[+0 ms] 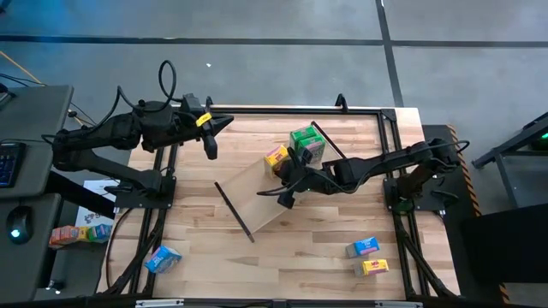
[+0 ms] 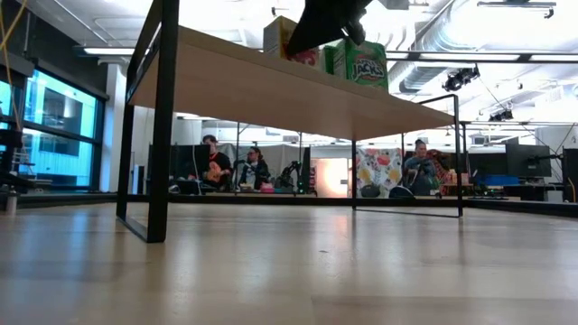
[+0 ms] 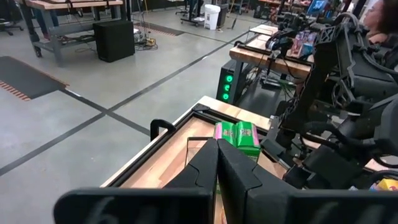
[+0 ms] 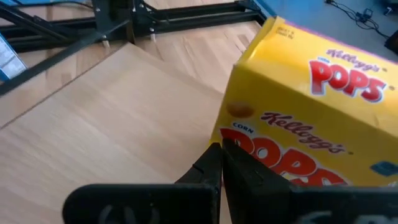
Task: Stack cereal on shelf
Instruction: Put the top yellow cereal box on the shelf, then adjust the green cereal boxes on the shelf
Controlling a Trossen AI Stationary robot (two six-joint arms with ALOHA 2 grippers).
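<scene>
Yellow fills my right wrist feed — the Corn Pops box [image 4: 311, 118] sits right in front of the right gripper [image 4: 222, 163], whose fingers are pressed together with nothing between them, tips just at the box's lower edge. The box stands on the shelf [image 4: 106, 118], pale wood board spreading out beside it.

From overhead I see the right gripper [image 1: 287, 190] reaching over the shelf [image 1: 257, 198], which lies slantwise across the middle of the table [image 1: 317, 257]. The yellow box [image 1: 276, 156] is near the shelf's far end, and two green boxes stand just beside it. The table-level camera shows the same three up on the board — green boxes [image 2: 363, 63] upright, the yellow one [image 2: 280, 36] partly hidden behind the dark gripper [image 2: 330, 23].

Off the shelf, on the tabletop: a blue box [image 1: 366, 247] and another yellow box [image 1: 373, 267] lie close together at the near right, and a second blue box [image 1: 163, 257] lies at the near left corner.

Farther out, my left gripper [image 1: 212, 139] waits above the table's far left area, fingers closed and empty; its wrist camera looks past them to the green boxes [image 3: 239, 137]. Beyond the table, people sit in the room.
</scene>
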